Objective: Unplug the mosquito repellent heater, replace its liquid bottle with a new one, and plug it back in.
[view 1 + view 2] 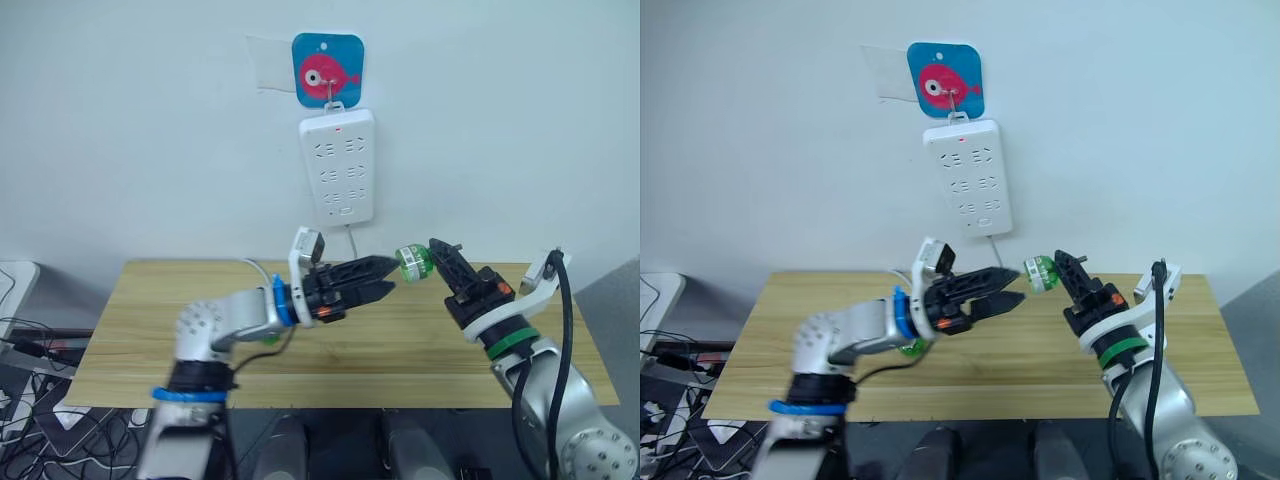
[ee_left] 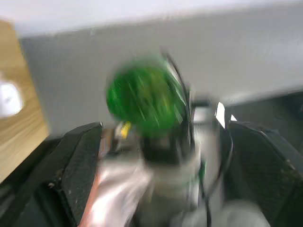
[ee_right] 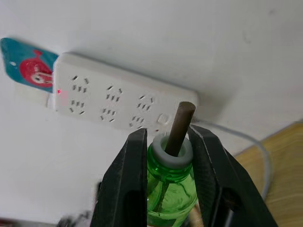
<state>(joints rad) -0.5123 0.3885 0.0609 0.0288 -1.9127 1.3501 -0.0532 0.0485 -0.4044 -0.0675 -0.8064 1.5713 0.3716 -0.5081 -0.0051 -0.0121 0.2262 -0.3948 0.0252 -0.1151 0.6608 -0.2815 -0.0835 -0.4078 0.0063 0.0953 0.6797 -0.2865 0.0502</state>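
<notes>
From the left eye view, the right gripper (image 1: 428, 257) holds a green liquid bottle (image 1: 412, 262) up above the wooden table (image 1: 420, 345), its two black fingers clamped on the bottle's neck. The left gripper (image 1: 382, 278) points toward that bottle with its fingers parted, tips just beside it. Behind both, the white power strip (image 1: 338, 167) hangs on the wall under a blue fish hook (image 1: 327, 68), every socket bare, so the heater looks unplugged. Where the heater itself is I cannot tell for certain.

The right eye view tells the same: bottle (image 1: 1040, 273) between the two arms, left fingertips close but apart from it.

In the left wrist view the green bottle (image 2: 144, 97) sits between that gripper's spread fingers (image 2: 78, 165), untouched, and a small white object (image 2: 9, 98) rests on the table edge (possibly the heater, too blurred to say).

The right wrist view shows the right fingers (image 3: 128, 182) pressed on the bottle (image 3: 170, 182) at its neck, the brown wick (image 3: 181, 128) sticking out.

The likely trouble is a handover slip: the bottle is round and smooth, and if one arm lets go before the other has a firm hold, it drops. A knock could also bend or snap the wick.
</notes>
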